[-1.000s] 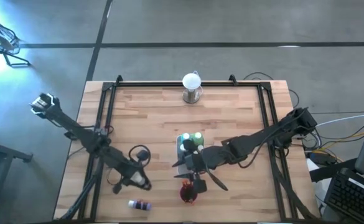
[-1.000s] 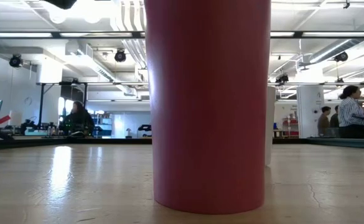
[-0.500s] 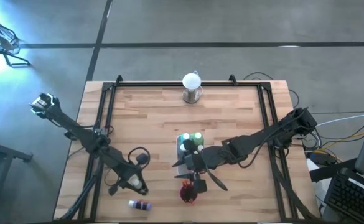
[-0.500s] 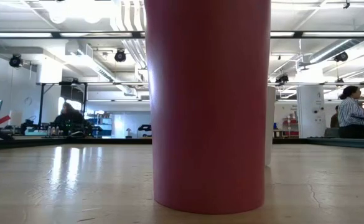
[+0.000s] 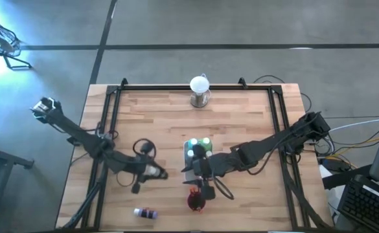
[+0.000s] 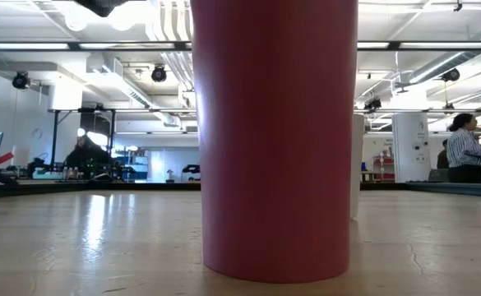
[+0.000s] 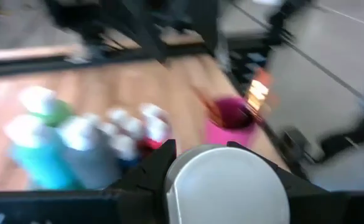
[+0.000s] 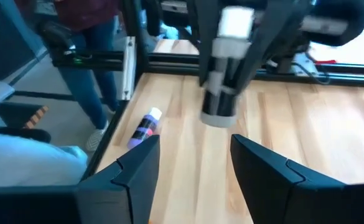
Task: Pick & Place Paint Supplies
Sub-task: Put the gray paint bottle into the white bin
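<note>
My left gripper is shut on a small white-capped paint bottle, held above the table left of the white tray. The tray holds several white-capped bottles. The dark red cup stands on the table just near of the tray, with brush handles sticking out. My right gripper hovers open over the tray, nothing between its fingers. A purple bottle lies on its side near the front edge. My left gripper pinches the bottle between its two fingers, which reach roughly level toward the table's right. In the left wrist view only the round white cap shows between the fingers; the body is hidden behind it. The bottle is lifted clear of the table.
A white globe on a metal base stands at the far edge. A black frame rail runs along the table's sides. The cup fills the low view's middle. People stand in the room beyond the table.
My left gripper has swung toward the table's right and far side, toward the tray, turning as it went and carrying the bottle with it, a little higher than before. The purple bottle has stayed where it lay.
</note>
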`<action>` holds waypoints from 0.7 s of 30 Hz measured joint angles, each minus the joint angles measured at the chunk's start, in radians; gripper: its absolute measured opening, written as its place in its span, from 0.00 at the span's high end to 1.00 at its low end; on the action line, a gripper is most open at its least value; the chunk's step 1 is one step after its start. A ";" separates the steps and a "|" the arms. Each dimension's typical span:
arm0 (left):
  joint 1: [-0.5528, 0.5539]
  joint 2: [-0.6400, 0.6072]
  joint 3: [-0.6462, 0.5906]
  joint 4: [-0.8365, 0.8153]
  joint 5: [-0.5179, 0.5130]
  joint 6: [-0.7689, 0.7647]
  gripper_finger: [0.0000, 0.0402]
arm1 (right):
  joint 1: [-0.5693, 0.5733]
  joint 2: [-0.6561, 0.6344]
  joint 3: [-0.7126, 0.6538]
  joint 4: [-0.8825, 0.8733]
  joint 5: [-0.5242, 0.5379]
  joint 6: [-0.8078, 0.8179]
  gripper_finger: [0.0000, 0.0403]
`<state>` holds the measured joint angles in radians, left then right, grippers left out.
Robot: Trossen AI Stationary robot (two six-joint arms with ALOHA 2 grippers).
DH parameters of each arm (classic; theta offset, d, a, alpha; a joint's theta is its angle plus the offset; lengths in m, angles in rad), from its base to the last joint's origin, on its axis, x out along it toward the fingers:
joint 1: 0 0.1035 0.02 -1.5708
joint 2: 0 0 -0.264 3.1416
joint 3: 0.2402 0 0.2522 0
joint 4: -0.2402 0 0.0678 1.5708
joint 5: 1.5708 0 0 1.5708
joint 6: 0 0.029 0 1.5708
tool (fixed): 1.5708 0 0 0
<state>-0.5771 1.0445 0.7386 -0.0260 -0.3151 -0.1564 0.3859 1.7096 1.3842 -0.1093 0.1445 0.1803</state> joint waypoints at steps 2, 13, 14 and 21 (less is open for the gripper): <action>0.011 0.000 0.027 0.003 -0.067 -0.005 0.66 | 0.000 0.000 0.000 0.000 0.054 0.001 0.53; 0.096 0.031 0.115 0.012 -0.194 0.044 0.66 | -0.001 0.000 0.000 -0.006 0.301 -0.008 0.43; 0.102 0.038 0.119 0.011 -0.190 0.049 0.66 | -0.001 0.000 0.000 0.000 0.302 -0.008 0.42; 0.142 0.123 0.184 0.011 -0.116 0.079 0.66 | -0.007 0.005 0.000 0.018 0.304 -0.030 0.34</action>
<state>-0.4352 1.1672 0.9229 -0.0152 -0.4315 -0.0776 0.3791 1.7145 1.3838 -0.0908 0.4488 0.1500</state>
